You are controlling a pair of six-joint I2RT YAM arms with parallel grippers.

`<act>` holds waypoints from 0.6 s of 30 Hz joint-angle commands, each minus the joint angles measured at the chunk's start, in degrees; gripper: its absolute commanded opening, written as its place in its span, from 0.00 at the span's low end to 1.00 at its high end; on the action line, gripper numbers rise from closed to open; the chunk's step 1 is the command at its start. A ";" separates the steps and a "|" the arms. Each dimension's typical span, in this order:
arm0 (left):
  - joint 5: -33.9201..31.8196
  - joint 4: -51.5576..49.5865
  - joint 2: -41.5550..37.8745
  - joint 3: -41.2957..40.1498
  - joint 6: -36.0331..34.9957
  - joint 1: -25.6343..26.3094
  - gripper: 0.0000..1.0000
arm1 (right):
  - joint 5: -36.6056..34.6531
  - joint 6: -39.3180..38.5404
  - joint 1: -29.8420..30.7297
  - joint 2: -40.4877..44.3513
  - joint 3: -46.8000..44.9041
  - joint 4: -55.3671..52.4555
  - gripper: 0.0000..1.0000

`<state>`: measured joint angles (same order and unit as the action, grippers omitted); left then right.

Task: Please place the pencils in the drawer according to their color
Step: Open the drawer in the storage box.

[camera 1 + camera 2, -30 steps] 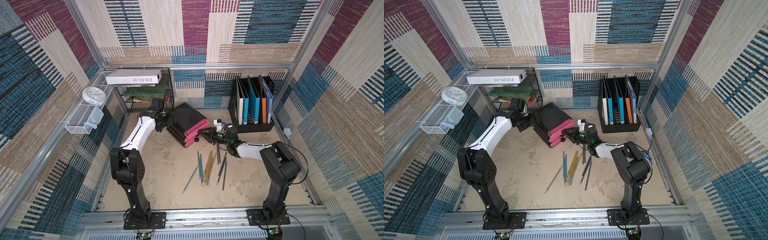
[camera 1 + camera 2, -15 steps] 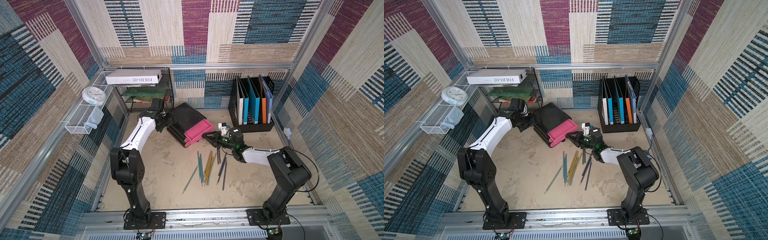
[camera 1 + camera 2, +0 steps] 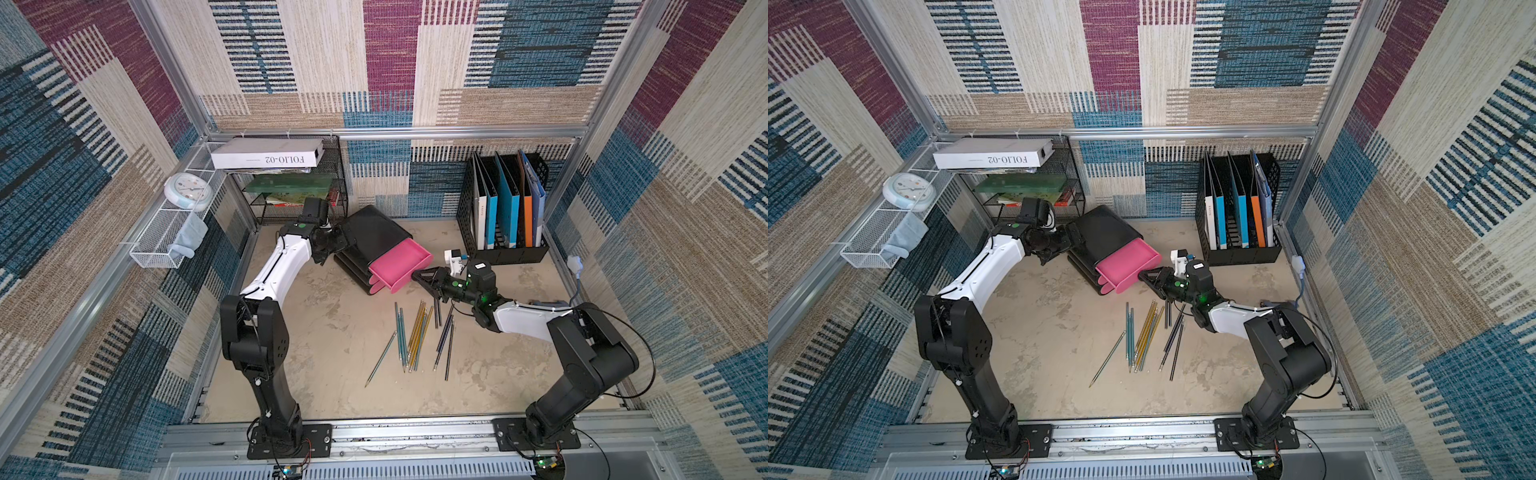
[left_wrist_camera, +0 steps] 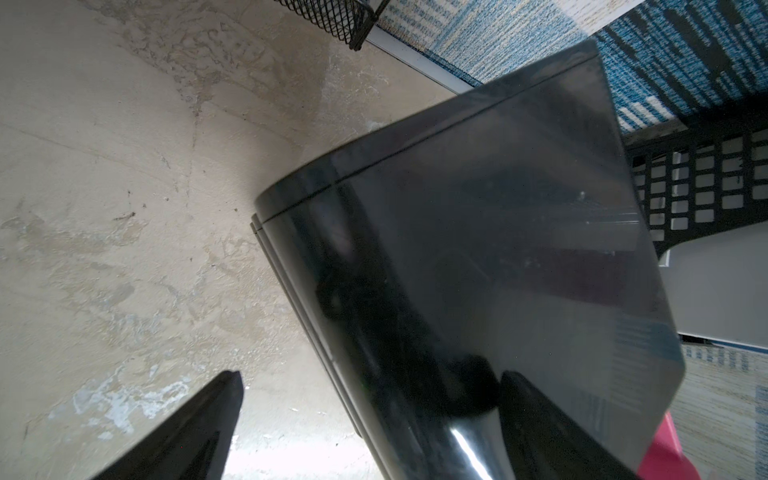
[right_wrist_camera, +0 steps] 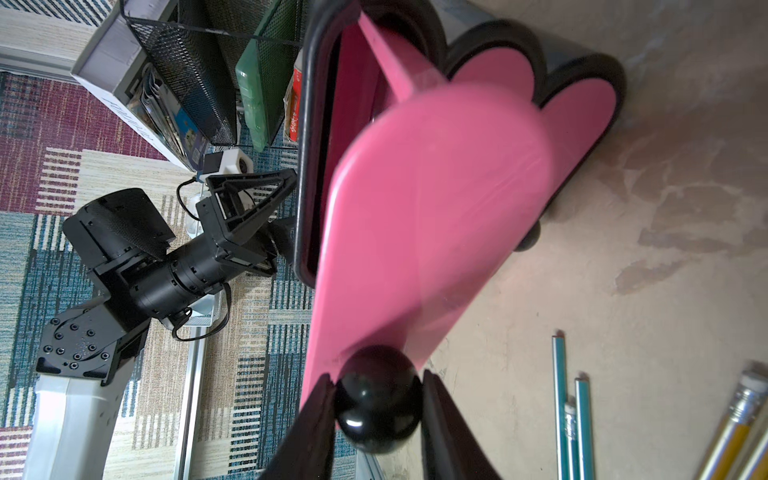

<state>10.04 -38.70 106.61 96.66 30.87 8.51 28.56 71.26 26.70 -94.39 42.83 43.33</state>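
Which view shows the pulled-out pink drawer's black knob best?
The right wrist view: the knob fills the foreground, clamped in the right claw. In both top views it is lost behind the claw's tip; only the pink drawer shows. The left wrist view shows just the black cabinet.

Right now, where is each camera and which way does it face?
Top views: high at the front, looking down on the black plastic drawer cabinet, the thin teal, yellow and navy pencils, left arm and right arm.
Left wrist: on the left arm, facing the cabinet's glossy top; open left end effector shows.
Right wrist: on the right arm, facing the pulled-out pink plastic drawer; the right end effector clamps its black round knob.
Shared: right wrist and top views show drawer, pencils, left end effector.
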 commanded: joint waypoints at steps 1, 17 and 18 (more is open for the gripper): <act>-2.66 -7.75 0.21 -0.69 -1.14 0.01 0.99 | 0.05 -0.77 -0.02 0.51 -0.39 -0.95 0.27; -1.32 -7.70 -2.08 -0.04 -0.70 0.01 0.99 | -0.27 -7.55 -0.13 5.73 0.70 -13.95 0.87; -1.34 -7.66 -2.39 -0.07 -0.72 0.01 0.99 | -0.26 -7.93 -0.20 6.34 0.72 -14.99 0.88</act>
<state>10.02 -42.13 104.86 96.64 30.85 8.54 28.67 66.04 26.57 -89.10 43.18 32.18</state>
